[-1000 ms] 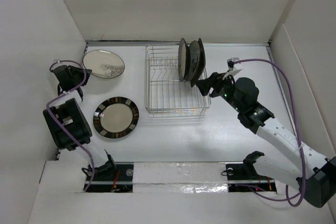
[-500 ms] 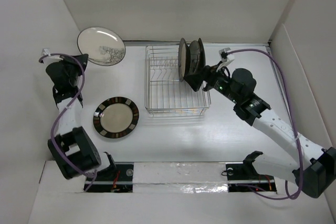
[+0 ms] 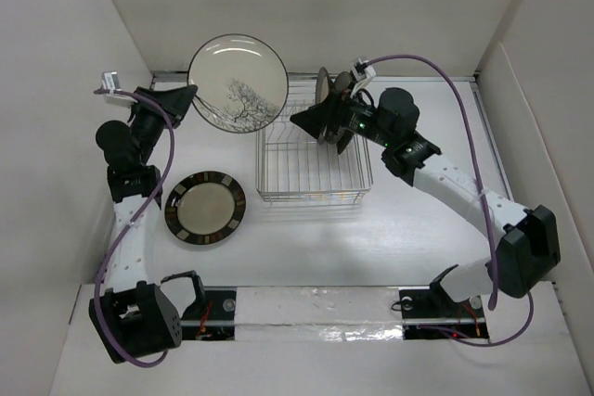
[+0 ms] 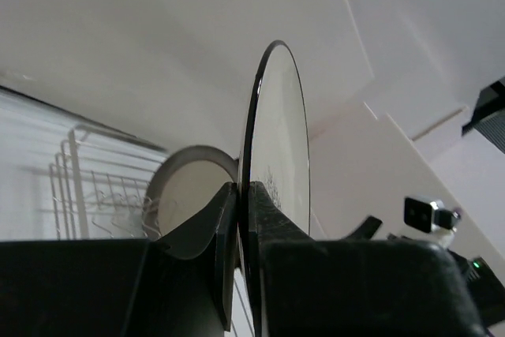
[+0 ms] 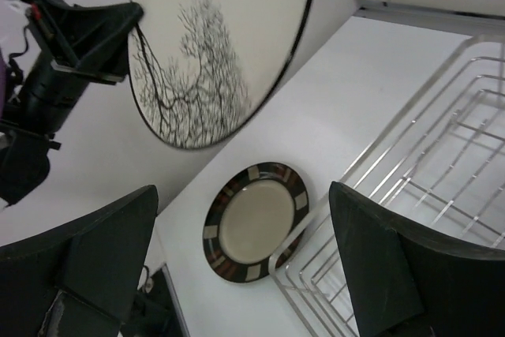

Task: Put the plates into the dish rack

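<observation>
Our left claw (image 4: 243,195) is clamped on the left rim of the tree plate (image 3: 237,83), one dark finger on each face. We hold it upright in the air, just off the far left corner of the rack (image 3: 316,199). The plate is round, glossy and cream, with a thin black edge and a bare black tree drawn on it.

Our right claw (image 3: 302,121) hangs over the rack with its fingers spread wide and nothing between them, pointing at the held plate.

The rack is a rectangle of thin silver wire with upright prongs, at the middle of the far edge of the white counter (image 3: 306,238). We can make out two standing plates (image 3: 322,90) in it, partly hidden by the right arm.

One banded plate (image 3: 205,208), cream with a dark brown rim broken by pale blocks, lies flat near the left edge.

A second ago the tree plate was low by the far left corner, and the right claw was at the rack's right side, less open.
</observation>
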